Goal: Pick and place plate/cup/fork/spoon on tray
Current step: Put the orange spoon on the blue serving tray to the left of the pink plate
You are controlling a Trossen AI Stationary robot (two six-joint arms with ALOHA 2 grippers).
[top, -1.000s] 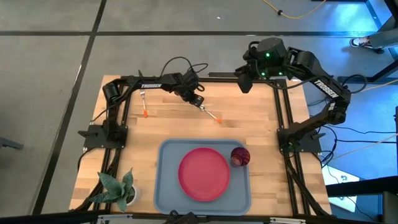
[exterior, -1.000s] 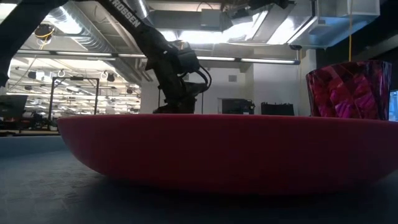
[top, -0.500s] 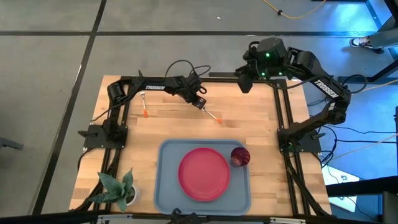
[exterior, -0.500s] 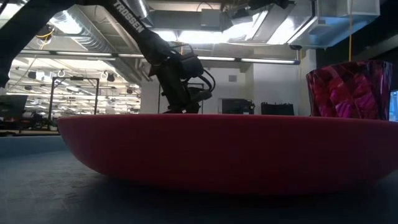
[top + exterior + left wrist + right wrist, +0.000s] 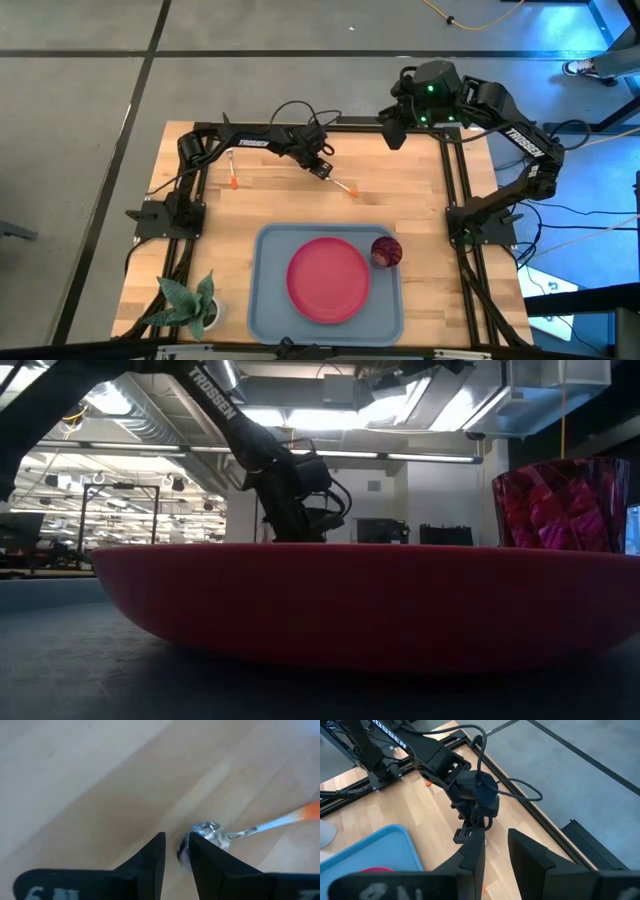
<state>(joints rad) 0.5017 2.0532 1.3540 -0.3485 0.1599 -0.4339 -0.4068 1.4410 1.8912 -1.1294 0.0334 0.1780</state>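
The spoon (image 5: 342, 184) lies on the wooden table behind the tray, its silver bowl (image 5: 209, 832) toward my left gripper and its orange handle end (image 5: 311, 811) away from it. My left gripper (image 5: 321, 169) is low at the bowl, its fingers (image 5: 159, 854) close together. The fork (image 5: 232, 168) lies flat at the far left. The pinkish-red plate (image 5: 328, 278) and the dark red cup (image 5: 387, 251) stand on the grey-blue tray (image 5: 265, 300). My right gripper (image 5: 395, 132) waits open above the far right edge. My left gripper comes down slanting at the spoon's bowl (image 5: 200, 831), which lies just past one fingertip (image 5: 194, 842). Something dark shows in the narrow gap between the fingers. I cannot tell whether the fingers touch the bowl. The spoon lies flat on the table.
A small potted plant (image 5: 190, 300) stands at the near left corner. Black frame rails (image 5: 455, 180) run along the table's left, right and far edges. Bare wood lies between the spoon and the tray. In the low view the plate (image 5: 360, 600) and the cup (image 5: 560, 505) fill the foreground.
My left gripper has reached a little toward the table's right edge and down, closing in on the spoon's bowl. The spoon has stayed where it was.
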